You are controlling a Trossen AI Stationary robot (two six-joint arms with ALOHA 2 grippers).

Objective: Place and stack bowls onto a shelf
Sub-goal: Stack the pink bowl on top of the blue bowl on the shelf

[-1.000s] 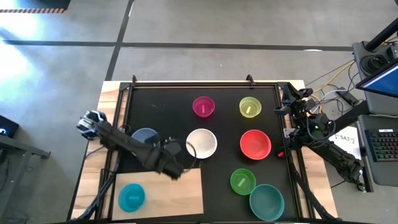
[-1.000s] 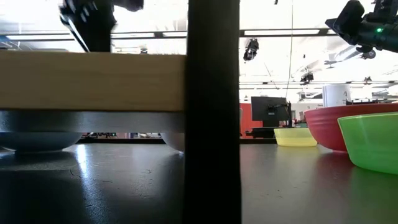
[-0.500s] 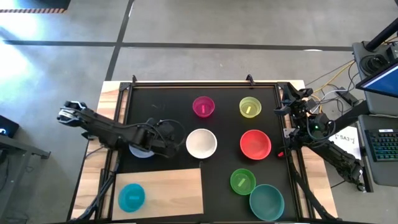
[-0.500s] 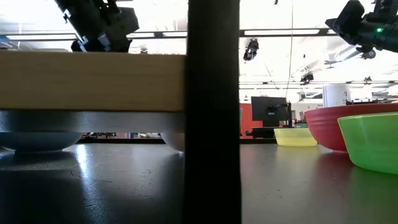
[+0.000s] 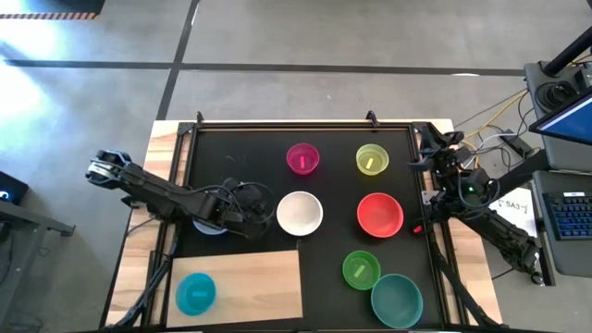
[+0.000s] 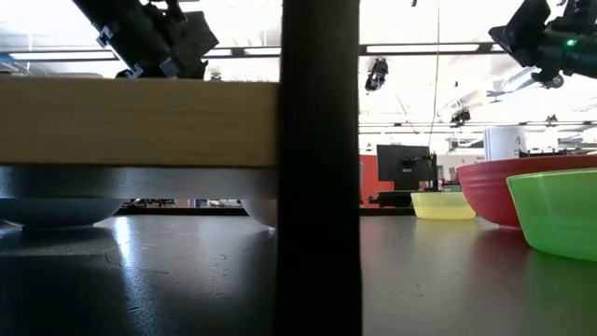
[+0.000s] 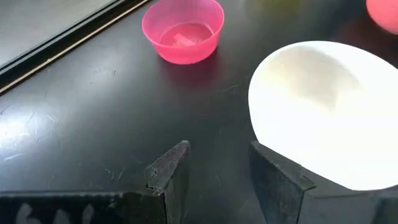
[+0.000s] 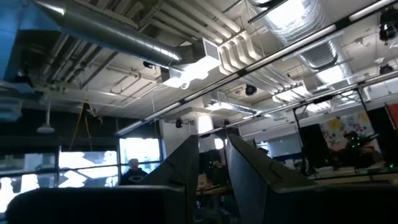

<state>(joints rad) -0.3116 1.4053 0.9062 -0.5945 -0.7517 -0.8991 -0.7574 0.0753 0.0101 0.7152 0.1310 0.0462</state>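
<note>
Left pincer (image 7: 214,177) is hovering released just beside the round white plastic bowl (image 7: 323,109), likely lining up on its rim. Flat light-wood shelf (image 5: 254,282) is carrying one blue bowl (image 5: 196,293). Right pincer (image 8: 211,163) is waiting, nearly clenched, at the surface's edge.

I'm working in a lab-like industrial hall: exposed ceiling ducts (image 8: 93,31) in the right wrist view, bare concrete floor (image 5: 277,37) across the high view's top, a keyboard (image 5: 569,217) and cables at its right edge.
</note>
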